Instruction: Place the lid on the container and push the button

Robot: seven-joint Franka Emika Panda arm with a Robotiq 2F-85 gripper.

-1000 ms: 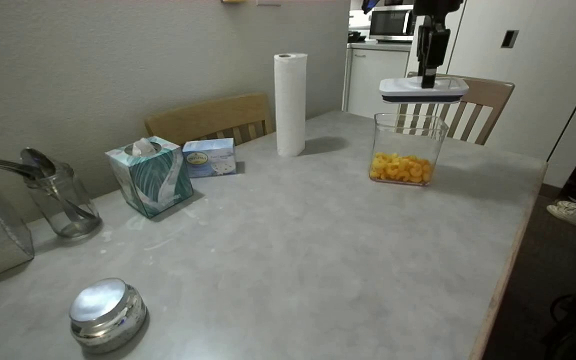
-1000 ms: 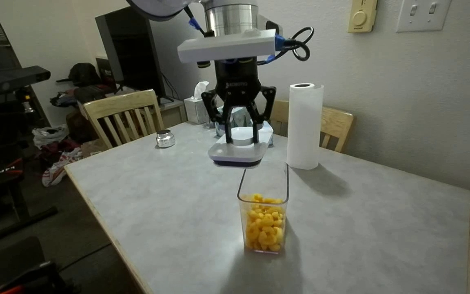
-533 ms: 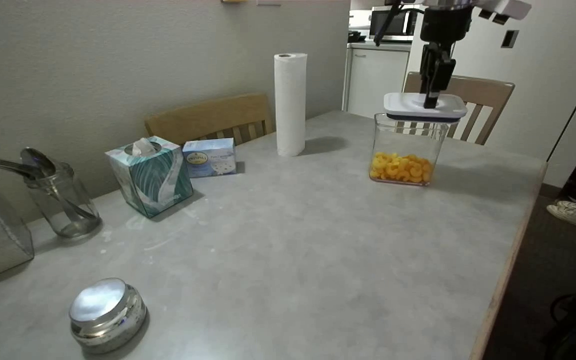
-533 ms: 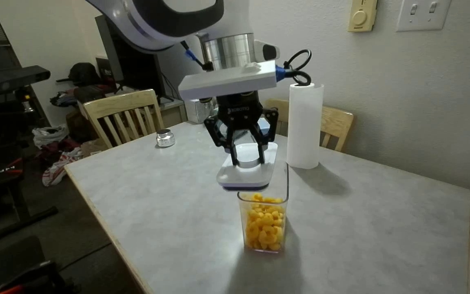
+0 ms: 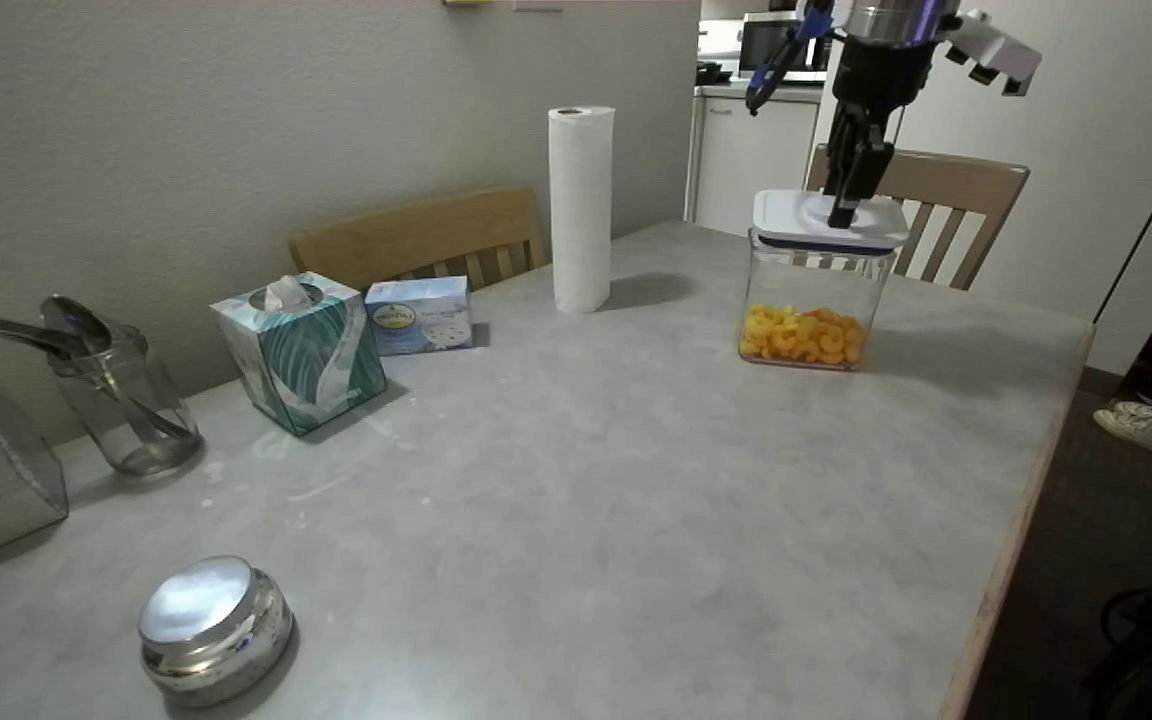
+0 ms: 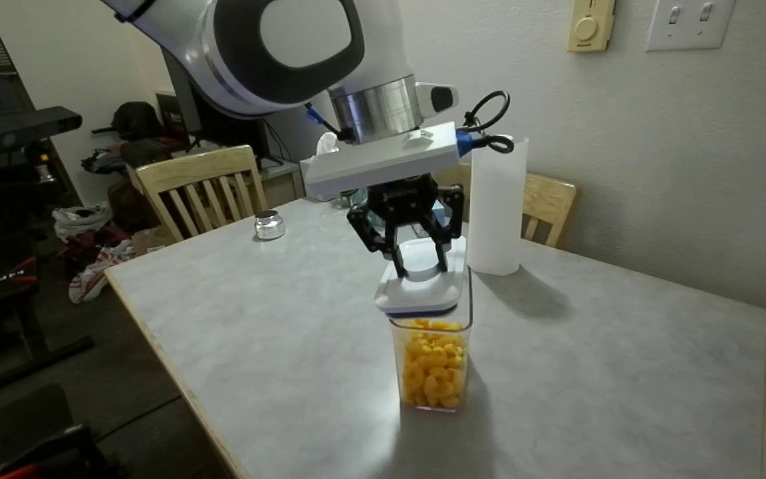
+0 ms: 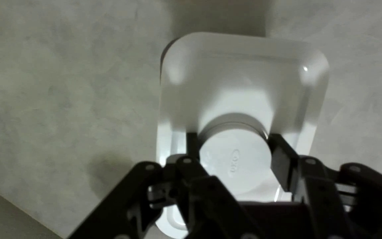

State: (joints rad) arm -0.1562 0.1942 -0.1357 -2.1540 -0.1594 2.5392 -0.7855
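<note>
clasping the white lid point(image 6: 421, 293) by its button point(image 7: 235, 159), the gripper point(image 6: 422, 271) over the clear container point(image 5: 814, 285)

- Towards two o'clock in an exterior view, we see a glossy white plastic lid point(image 5: 784, 214) and clear, shiny plastic container point(image 5: 808, 284).
- At twelve o'clock there, we find a matt paper towel roll point(image 5: 581, 215).
- Near eight, we note a mirror-bright metal jar point(image 5: 218, 630).
- In the wrist view, we see a smooth plastic button point(image 7: 235, 159).
</note>
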